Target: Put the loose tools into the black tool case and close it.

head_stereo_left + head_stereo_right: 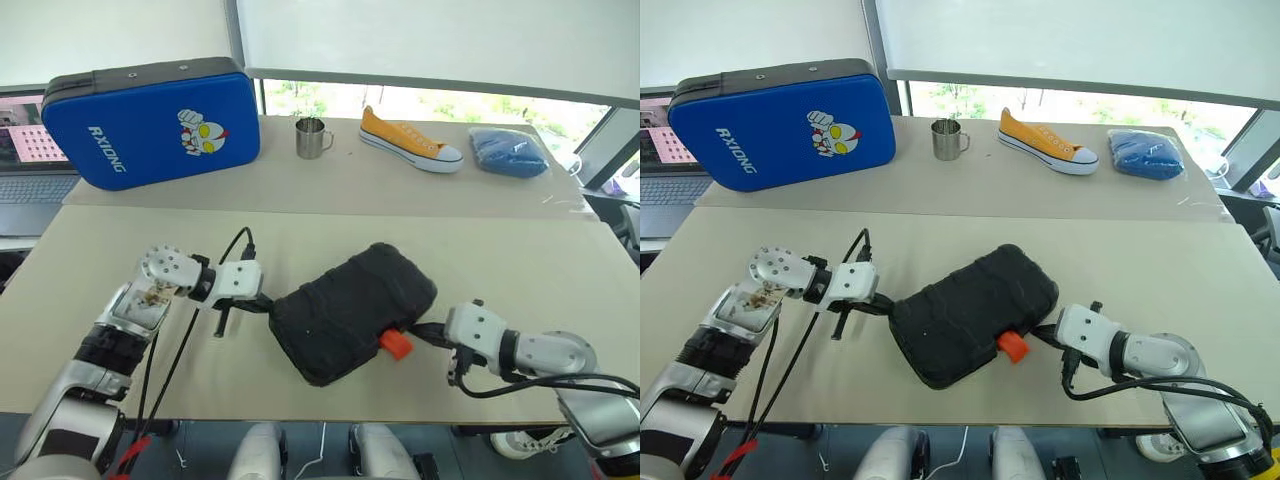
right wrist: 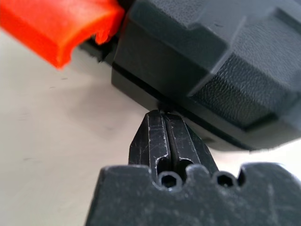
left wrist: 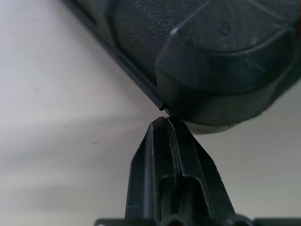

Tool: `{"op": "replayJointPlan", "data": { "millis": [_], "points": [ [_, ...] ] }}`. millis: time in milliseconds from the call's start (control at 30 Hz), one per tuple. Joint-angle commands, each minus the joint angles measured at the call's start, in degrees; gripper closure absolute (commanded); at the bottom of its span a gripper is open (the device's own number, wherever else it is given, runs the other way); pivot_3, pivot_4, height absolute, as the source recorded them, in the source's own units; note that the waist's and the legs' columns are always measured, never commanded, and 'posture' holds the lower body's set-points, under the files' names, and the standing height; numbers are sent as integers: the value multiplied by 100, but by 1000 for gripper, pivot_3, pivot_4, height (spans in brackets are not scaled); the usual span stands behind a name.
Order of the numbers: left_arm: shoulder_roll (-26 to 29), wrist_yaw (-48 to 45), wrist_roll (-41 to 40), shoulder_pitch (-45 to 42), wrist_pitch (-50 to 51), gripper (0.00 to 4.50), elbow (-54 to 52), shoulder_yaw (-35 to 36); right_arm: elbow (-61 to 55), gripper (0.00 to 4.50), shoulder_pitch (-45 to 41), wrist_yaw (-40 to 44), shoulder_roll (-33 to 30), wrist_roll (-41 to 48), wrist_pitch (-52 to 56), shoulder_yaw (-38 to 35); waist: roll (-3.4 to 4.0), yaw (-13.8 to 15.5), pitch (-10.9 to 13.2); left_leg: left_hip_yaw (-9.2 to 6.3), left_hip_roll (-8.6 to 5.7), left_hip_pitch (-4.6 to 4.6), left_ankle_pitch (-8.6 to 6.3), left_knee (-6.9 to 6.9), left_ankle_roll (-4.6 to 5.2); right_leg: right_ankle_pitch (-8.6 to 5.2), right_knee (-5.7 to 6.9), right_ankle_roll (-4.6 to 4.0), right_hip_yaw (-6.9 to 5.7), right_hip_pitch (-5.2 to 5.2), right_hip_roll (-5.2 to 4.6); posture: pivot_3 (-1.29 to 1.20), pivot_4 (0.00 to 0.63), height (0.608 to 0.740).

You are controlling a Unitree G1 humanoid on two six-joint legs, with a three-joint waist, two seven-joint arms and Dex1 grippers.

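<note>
Black tool case lies closed on the near table, set at a slant, lid down, textured shell up; an orange latch sticks out from its near edge toward the right arm; no loose tools seen outside it.

Left gripper: fingers pressed together, nothing between them; tips meet the case's left end at the seam between lid and base, as the left wrist view shows; from the head views the arm reaches in from the left with a black cable looping over the wrist.

Right gripper: fingers pressed together, empty; tips touch the case's near-right side just beside the orange latch, at the lower edge of the shell.

Case sits between the two grippers, one at each end.

Far table: blue padded case with cartoon figure standing on its edge; metal mug; yellow sneaker; blue cloth bundle; laptop at far left.
</note>
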Motion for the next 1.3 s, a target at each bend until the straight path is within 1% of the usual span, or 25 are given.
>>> {"op": "replayJointPlan", "data": {
  "millis": [33,100,233,300,367,433,500,600,667,767,833,1100,1200,1300],
  "points": [
    [67,131,-13,-277,-16,4478,89,241,-263,4500,346,80,-60,134,-108,-359,0,30,0,0,-1,0,0,0,0,0,-1,0,0,0,0,0,150,739],
    [-47,183,-134,-698,263,4478,258,340,-436,4500,623,279,-140,405,-35,-616,-1,70,1,0,-3,-3,0,4,0,0,-2,1,-1,1,-1,0,150,739],
    [-463,75,-697,-1523,1367,4478,35,431,-666,4500,1048,583,-257,854,84,-1118,0,117,1,-10,-1,-25,-5,42,8,4,2,9,-10,0,3,0,150,739],
    [-858,50,-1044,-1895,2072,4478,-285,347,-830,4500,1252,756,-288,1246,275,-1413,0,131,1,-13,-4,-30,-10,55,15,5,0,18,-10,6,1,0,150,739],
    [-1308,57,-1342,-2054,2716,4478,-641,145,-964,4500,1371,892,-280,1622,453,-1673,0,125,1,-20,-8,-33,-12,59,18,5,-6,25,-9,11,-1,0,150,739],
    [-1563,3,-1311,-1993,2906,4478,-859,-188,-1038,4500,1390,911,-260,1824,578,-1825,2,104,0,-24,-9,-31,-15,60,24,6,-9,26,-7,15,-2,0,150,739],
    [-1697,-51,-980,-1823,2604,4478,-850,-633,-1108,4500,1362,872,-240,1973,713,-1919,5,52,-2,-31,-9,-26,-16,59,25,6,-9,25,-3,17,1,0,150,739],
    [-1799,-10,-402,-1578,1881,4478,-545,-1251,-1226,4500,1325,818,-216,2128,861,-1995,11,-25,-3,-44,-4,-18,-17,52,26,5,-5,19,6,16,12,0,150,739],
    [-1839,58,-130,-1485,1568,4478,-318,-1470,-1303,4500,1295,756,-192,2159,922,-1985,9,-29,-2,-52,-3,-18,-16,52,26,5,-3,15,5,15,14,0,150,739],
    [-1706,66,322,-1352,768,4478,-5,-1727,-1449,4500,1190,560,-72,2129,970,-1847,12,-5,-5,-64,-7,-17,-17,56,26,5,-10,17,1,26,9,0,150,739],
    [-1640,0,374,-1292,552,4478,56,-1746,-1533,4500,1103,429,19,2070,1014,-1686,10,1,-8,-67,-9,-12,-17,56,26,5,-12,20,1,32,6,0,150,739],
    [-1720,85,276,-1311,695,4478,46,-1606,-1685,4500,858,171,268,1880,1101,-961,14,1,-12,-68,-8,-3,-17,56,26,5,-10,20,1,38,7,0,150,739],
    [-1738,118,266,-1327,747,4478,31,-1571,-1623,4500,766,132,276,1742,1122,-717,14,1,-13,-68,-8,-3,-17,56,26,5,-9,20,1,38,7,0,150,739],
    [-1748,174,282,-1329,762,4478,6,-1536,-1453,4500,743,116,221,1425,1082,-421,14,2,-13,-69,-8,-1,-17,56,27,5,-9,20,1,39,7,0,150,739]
  ]
}}
